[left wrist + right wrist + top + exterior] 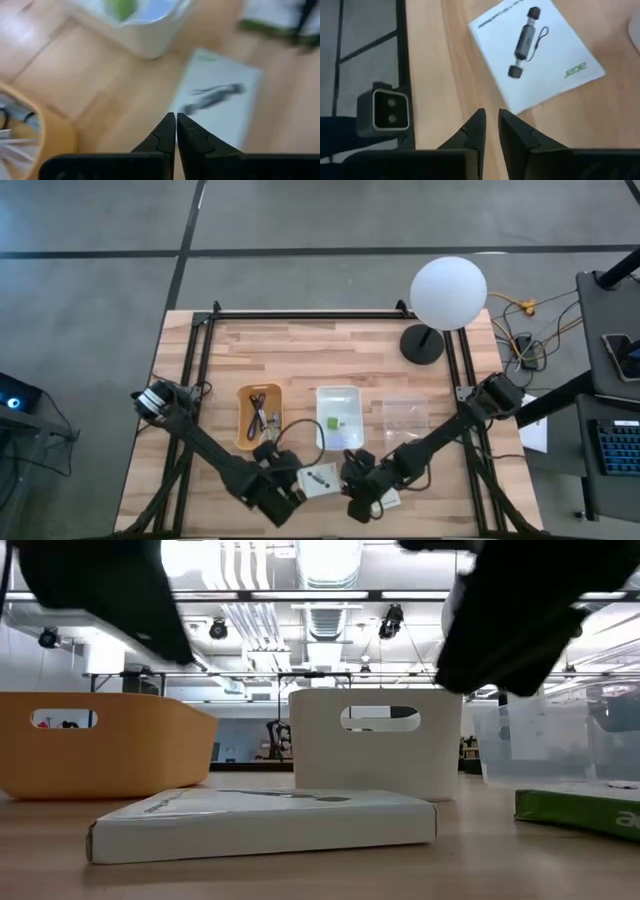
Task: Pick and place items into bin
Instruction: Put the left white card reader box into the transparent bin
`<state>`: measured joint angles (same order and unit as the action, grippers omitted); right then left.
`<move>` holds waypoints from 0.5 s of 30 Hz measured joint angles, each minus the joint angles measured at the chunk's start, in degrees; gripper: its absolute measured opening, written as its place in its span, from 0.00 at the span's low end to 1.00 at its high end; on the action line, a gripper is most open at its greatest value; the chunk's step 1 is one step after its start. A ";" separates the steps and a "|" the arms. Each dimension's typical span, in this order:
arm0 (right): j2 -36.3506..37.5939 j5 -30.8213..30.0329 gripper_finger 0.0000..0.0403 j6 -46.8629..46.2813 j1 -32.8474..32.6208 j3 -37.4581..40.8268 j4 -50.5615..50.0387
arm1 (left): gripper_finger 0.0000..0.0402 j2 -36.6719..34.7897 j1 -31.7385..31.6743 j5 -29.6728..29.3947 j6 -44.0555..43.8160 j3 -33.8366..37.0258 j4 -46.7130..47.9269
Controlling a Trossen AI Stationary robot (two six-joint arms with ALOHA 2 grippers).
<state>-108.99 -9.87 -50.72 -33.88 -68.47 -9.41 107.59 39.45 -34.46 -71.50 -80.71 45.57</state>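
Note:
Two white square cards with a dark printed object lie flat on the wood near the table's near edge. One card (320,478) (220,100) (260,820) sits just ahead of my left gripper (175,120) (290,492), which is shut and hovers over the card's near edge. The same card lies ahead of my right gripper (491,117) (358,500), whose fingers stand a narrow gap apart above bare wood. The orange bin (258,417) holds cables. The white bin (339,418) holds a green block (330,421).
A clear bin (405,415) stands to the right of the white bin. A white globe lamp (448,293) stands at the far right corner. The low camera (382,112) sits at the table's near edge. Black frame rails (300,314) run along the table's sides.

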 joint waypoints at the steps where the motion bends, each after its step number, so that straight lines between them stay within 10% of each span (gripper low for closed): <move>1: 0.00 0.92 0.11 -0.08 0.49 0.00 0.00 | 0.00 -0.21 -0.66 1.07 0.06 1.81 -2.21; 7: 0.00 3.48 0.11 -0.68 1.35 0.02 1.58 | 0.00 -0.74 -3.61 6.89 8.47 8.97 -23.19; 15: 0.00 4.07 0.11 -4.36 0.53 0.40 2.16 | 0.00 -0.72 -6.16 3.08 6.16 10.34 -18.46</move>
<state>-108.99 -5.80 -55.08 -33.35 -68.06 -7.25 106.87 33.30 -31.38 -65.34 -70.37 27.11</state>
